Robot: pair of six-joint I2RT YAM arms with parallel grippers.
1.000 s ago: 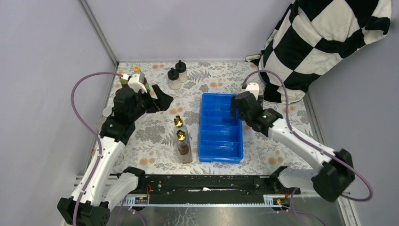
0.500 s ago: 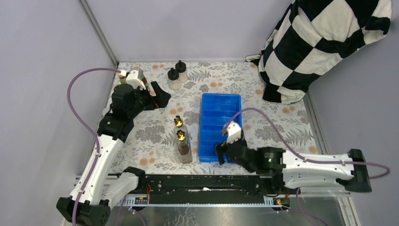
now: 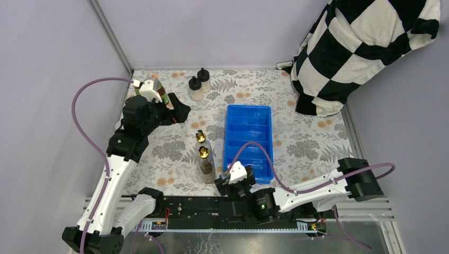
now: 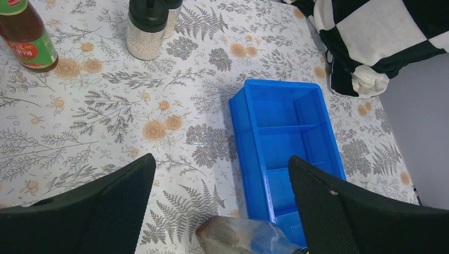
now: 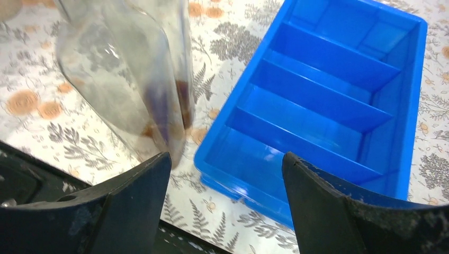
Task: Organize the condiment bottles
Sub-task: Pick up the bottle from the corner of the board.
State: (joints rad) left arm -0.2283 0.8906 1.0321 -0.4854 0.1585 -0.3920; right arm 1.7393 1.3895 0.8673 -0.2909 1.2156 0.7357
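Two tall clear gold-spouted bottles [image 3: 201, 143] [image 3: 206, 165] stand left of the blue tray [image 3: 248, 119]. Two squat black-capped bottles [image 3: 196, 89] [image 3: 204, 79] stand at the back. An orange-capped sauce bottle [image 3: 156, 87] shows behind the left wrist. My left gripper [image 3: 177, 112] hangs open above the cloth, nothing between its fingers; in its view it [image 4: 221, 160] frames the tray [image 4: 286, 132] and a clear bottle's top [image 4: 238, 238]. My right gripper [image 3: 221, 184] is open and low at the table's front edge, beside the near clear bottle [image 5: 127, 69] and the tray's near corner [image 5: 328, 106].
A black-and-white checked cloth hangs at the back right corner. A black rail [image 3: 227, 203] runs along the front edge. Grey walls close the left and back sides. In the left wrist view the sauce bottle [image 4: 26, 34] and a black-capped bottle [image 4: 144, 29] stand far off.
The right arm has swung from over the tray's far right side down to the front edge by the near clear bottle. The left gripper has drifted slightly toward the back left.
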